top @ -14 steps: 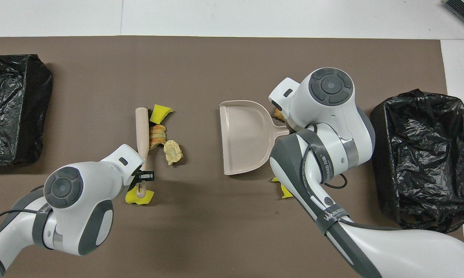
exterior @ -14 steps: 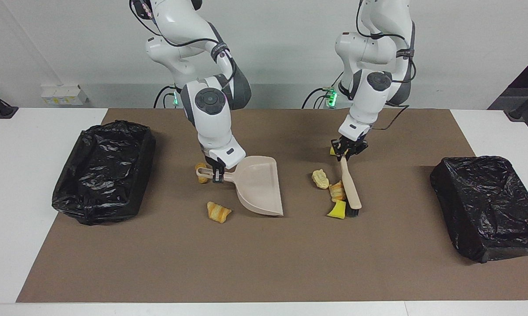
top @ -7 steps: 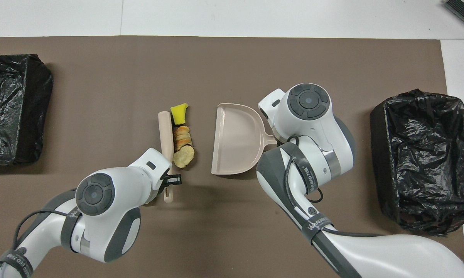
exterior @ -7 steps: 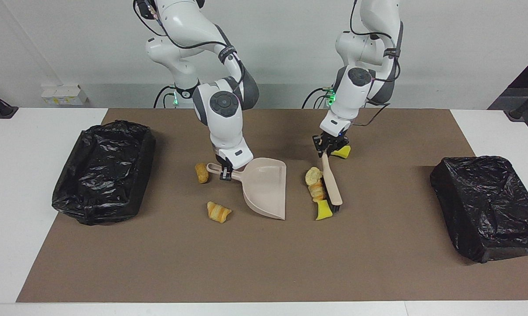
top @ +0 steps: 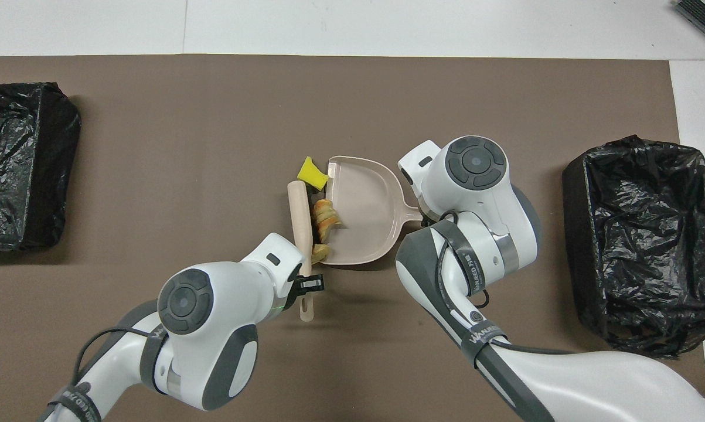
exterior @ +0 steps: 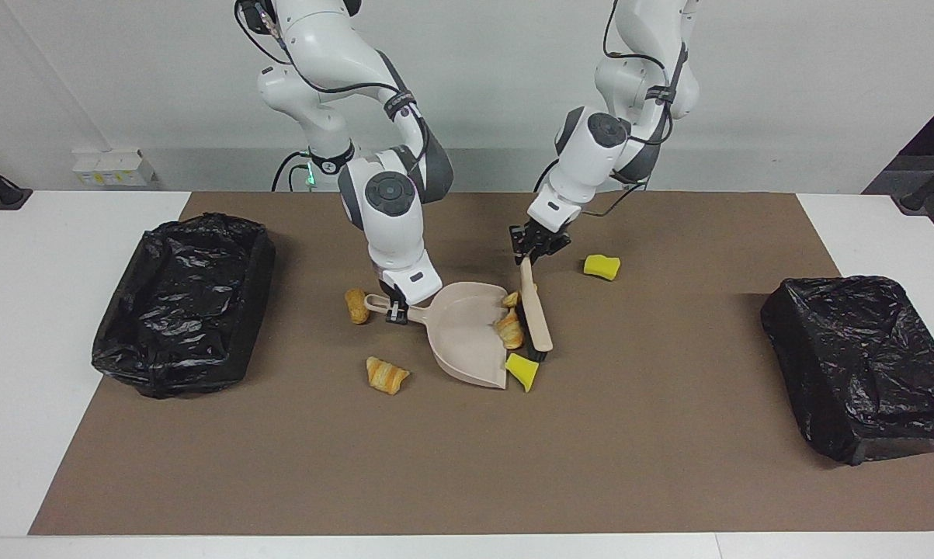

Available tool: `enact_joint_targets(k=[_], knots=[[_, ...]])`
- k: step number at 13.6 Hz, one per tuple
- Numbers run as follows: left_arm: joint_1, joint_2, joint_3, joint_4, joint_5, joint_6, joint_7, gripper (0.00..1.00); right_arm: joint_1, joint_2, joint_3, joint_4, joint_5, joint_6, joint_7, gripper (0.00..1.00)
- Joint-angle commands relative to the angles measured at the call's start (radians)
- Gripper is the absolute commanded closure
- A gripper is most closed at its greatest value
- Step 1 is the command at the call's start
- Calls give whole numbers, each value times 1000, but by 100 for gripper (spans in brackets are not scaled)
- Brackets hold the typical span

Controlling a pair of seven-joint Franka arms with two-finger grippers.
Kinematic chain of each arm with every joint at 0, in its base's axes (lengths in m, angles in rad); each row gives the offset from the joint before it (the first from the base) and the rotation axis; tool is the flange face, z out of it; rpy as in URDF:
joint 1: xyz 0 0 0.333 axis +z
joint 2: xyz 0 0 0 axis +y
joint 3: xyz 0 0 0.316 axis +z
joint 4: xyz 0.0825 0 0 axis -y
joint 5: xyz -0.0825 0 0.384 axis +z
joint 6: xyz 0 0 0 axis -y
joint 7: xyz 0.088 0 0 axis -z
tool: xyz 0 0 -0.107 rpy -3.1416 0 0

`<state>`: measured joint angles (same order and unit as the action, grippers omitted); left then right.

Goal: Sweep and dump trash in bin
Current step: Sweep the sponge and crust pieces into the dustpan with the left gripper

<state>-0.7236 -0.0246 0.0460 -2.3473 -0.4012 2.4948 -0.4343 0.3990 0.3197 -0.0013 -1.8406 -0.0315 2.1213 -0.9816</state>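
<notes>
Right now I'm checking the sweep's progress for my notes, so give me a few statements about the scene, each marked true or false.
1. The left pincer holds the brush by its handle. True.
2. The right pincer holds the dustpan handle. True.
3. All the trash is in the dustpan. False: a yellow sponge piece lies on the mat, apart from the pan.
4. The dustpan is over a bin. False: it rests on the mat between the two bins.
5. A bread piece sits at the pan's mouth. True.
</notes>
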Motion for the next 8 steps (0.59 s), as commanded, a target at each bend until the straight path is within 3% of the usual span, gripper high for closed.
enact_joint_targets(k=[1,3,8], knots=[[-40,84,11,111,-36,-16,-4,100,-6,-5,7,-32,24,65,1,100],[-65,78,0,146,-70,-22,-9,100,-6,-4,7,-32,24,66,1,100],[-10,-83,25,161,-45,-219,-99,100,-9,-4,7,-31,24,66,1,100]])
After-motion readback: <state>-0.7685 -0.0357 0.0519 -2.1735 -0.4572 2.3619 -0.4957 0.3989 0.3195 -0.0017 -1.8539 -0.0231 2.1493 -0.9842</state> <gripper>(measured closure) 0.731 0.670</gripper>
